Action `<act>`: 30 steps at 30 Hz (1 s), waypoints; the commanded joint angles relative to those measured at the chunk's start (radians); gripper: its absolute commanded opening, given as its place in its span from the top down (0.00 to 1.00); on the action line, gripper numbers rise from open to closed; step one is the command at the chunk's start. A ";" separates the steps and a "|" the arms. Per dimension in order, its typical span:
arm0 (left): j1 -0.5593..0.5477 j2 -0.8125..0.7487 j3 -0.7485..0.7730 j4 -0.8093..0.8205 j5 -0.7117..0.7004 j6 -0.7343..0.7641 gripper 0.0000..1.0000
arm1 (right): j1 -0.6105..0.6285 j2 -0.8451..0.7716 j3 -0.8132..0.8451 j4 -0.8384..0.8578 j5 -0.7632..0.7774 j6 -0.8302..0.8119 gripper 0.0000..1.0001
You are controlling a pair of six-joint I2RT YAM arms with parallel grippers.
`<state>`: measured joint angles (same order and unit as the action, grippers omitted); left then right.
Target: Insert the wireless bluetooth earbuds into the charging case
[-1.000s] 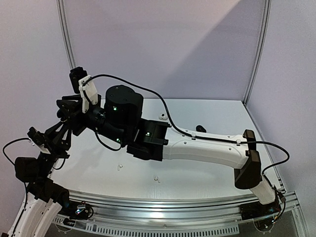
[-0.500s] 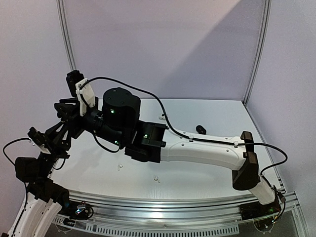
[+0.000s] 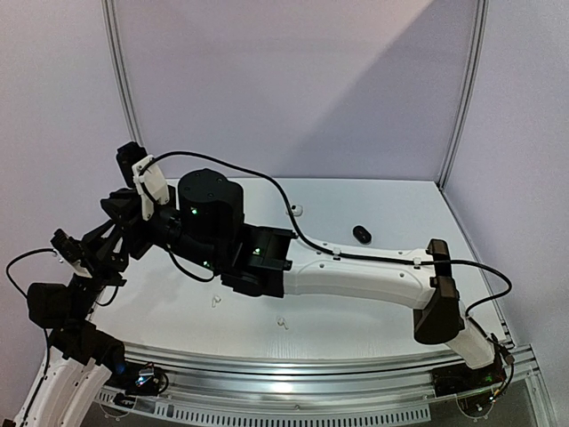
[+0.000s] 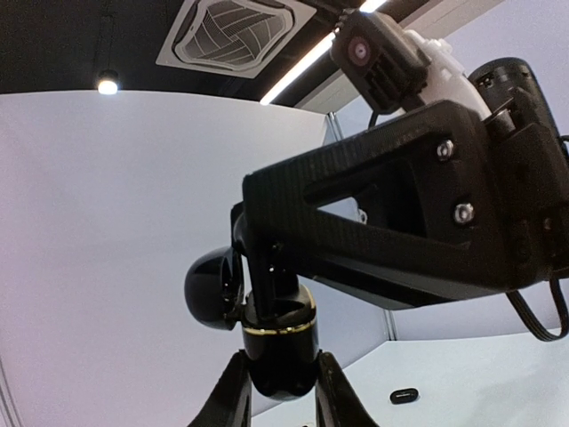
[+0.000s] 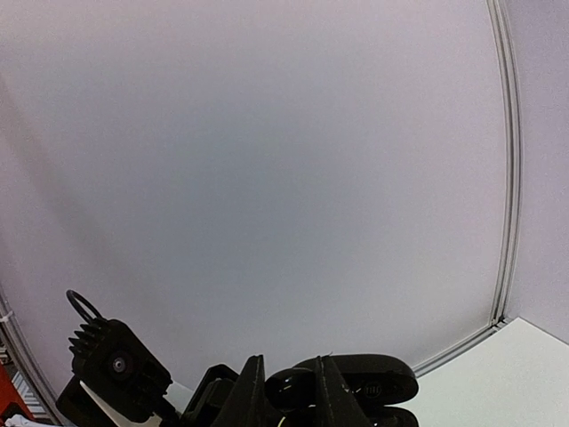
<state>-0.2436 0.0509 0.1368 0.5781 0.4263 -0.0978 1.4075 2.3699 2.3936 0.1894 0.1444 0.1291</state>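
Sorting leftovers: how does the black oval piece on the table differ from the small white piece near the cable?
The black oval piece is dark and larger than the small white piece. The black piece lies farther right and nearer the camera than the white one. Both rest on the table.

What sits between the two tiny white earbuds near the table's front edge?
Just bare table between left earbud and right earbud, per the top view.

- White table (image 3: pixel 391 213): found across the lower part of the top view, edged along the bottom by an aluminium rail (image 3: pixel 293 378).
- Lilac wall panels (image 3: pixel 293 80): set behind the table.
- Ceiling vent (image 4: pixel 233 36) and round lamp (image 4: pixel 108 85): recorded at upper left of the left wrist view.
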 commanded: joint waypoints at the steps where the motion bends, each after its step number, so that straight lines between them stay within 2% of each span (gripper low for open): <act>1: 0.010 -0.005 -0.009 0.001 0.002 -0.009 1.00 | 0.007 -0.016 -0.020 0.004 0.035 -0.016 1.00; 15: 0.011 -0.004 -0.008 0.003 -0.010 -0.007 1.00 | 0.007 -0.044 -0.077 -0.018 0.040 0.010 1.00; 20: 0.011 0.001 -0.008 0.006 -0.011 -0.009 1.00 | 0.007 -0.056 -0.109 -0.010 0.062 0.012 0.83; 23: 0.010 0.001 -0.008 0.006 -0.011 -0.008 1.00 | 0.006 -0.055 -0.109 -0.009 0.061 0.014 0.79; 30: 0.011 0.004 -0.006 0.008 -0.007 -0.008 1.00 | 0.006 -0.057 -0.107 -0.008 0.070 0.009 0.77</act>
<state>-0.2417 0.0525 0.1310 0.5552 0.4252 -0.1013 1.4075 2.3405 2.3062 0.2180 0.1928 0.1375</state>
